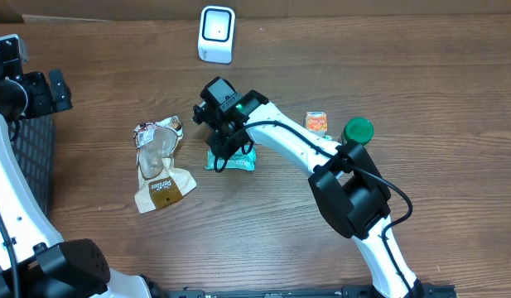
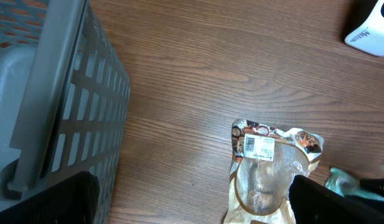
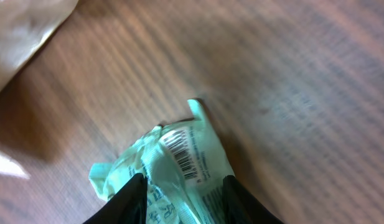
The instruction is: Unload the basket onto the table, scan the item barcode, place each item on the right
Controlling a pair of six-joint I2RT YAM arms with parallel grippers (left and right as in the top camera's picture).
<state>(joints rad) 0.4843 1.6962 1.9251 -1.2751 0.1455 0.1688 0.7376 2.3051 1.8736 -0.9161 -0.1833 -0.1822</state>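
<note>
Near the middle of the wooden worktop (image 1: 404,66), my right gripper (image 3: 182,186) is down on the mint-green packet (image 1: 235,159). From the right wrist camera I see its two dark fingers (image 3: 131,200) pressed against either side of the packet's near end, pinching the crumpled film between them. The packet's barcode (image 3: 184,152) faces up just beyond the fingertips, though the picture is blurred. The white barcode scanner (image 1: 216,33) stands at the far edge of the worktop, well apart from the packet. A brown-and-clear pouch (image 1: 161,161) lies flat just left of the packet, with a white printed label at its far end. To the right of the arm sit a small orange packet (image 1: 316,122) and, just beside it, a green-capped container (image 1: 358,131). My left gripper (image 2: 192,193) hangs spread wide and holds nothing, between the grey basket (image 2: 73,93) at the left edge and the pouch.
</note>
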